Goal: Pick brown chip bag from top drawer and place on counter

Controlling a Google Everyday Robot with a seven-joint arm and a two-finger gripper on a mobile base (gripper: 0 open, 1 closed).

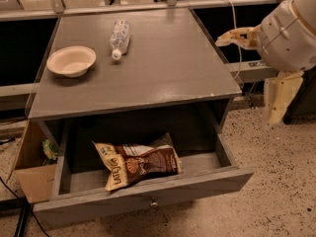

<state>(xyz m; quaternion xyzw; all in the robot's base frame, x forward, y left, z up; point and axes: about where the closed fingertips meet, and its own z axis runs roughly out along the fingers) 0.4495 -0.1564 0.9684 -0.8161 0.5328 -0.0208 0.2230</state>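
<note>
While the wide, shallow grey wooden top drawer [197,184] is standing pulled out nearest the camera, its flat front panel is showing a small metal knob [154,202] at its lower middle. The crinkled dark-brown and tan foil brown chip bag [140,164] is lying flat on the drawer floor, left of centre, with one cream end leaning towards the front panel and white lettering facing up. A tan cardboard box [30,181] is sitting just beside the drawer on the left, and a small green packet [48,150] is resting inside it. Speckled stone floor [281,181] is stretching away to the right.

Above the drawer, the large flat grey table [168,78] is carrying two things. A shallow cream paper bowl [71,60] is sitting near its left edge, and a clear plastic bottle [120,36] is lying on its side farther back, cap towards the camera, well apart from the bowl.

Off the table's right edge, the gripper [247,82] is hanging in the air on the robot's white rounded wrist. Its cream fingers [281,95] are spreading wide, one pointing down and one reaching towards the table, and they are gripping nothing. A pale metal rail [148,6] is running along behind the table.
</note>
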